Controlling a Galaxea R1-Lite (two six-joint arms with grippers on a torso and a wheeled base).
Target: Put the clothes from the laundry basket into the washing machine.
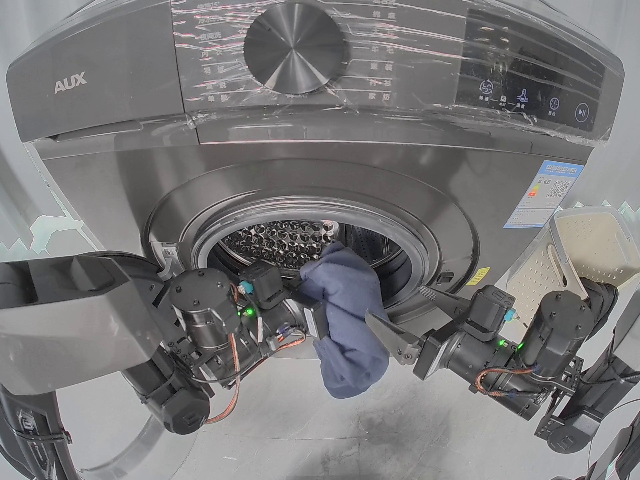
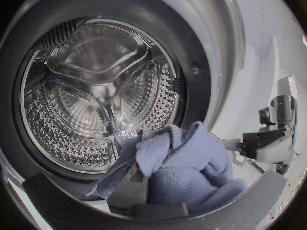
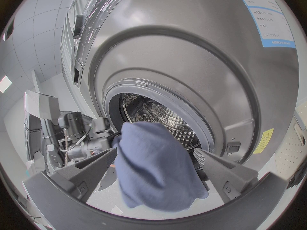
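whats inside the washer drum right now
A bare perforated steel drum with a three-lobed back wall; no clothes are visible in it. The dark blue fabric garment, hanging at the door opening from the left hand, hides part of the drum floor.

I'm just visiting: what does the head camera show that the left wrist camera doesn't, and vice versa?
Head view, not left wrist view: the control dial and the pale laundry basket on the robot's right. Left wrist view, not head view: the drum's back wall with three raised lobes. Both: the blue garment held by the left gripper at the drum opening, and the open right gripper beside it.
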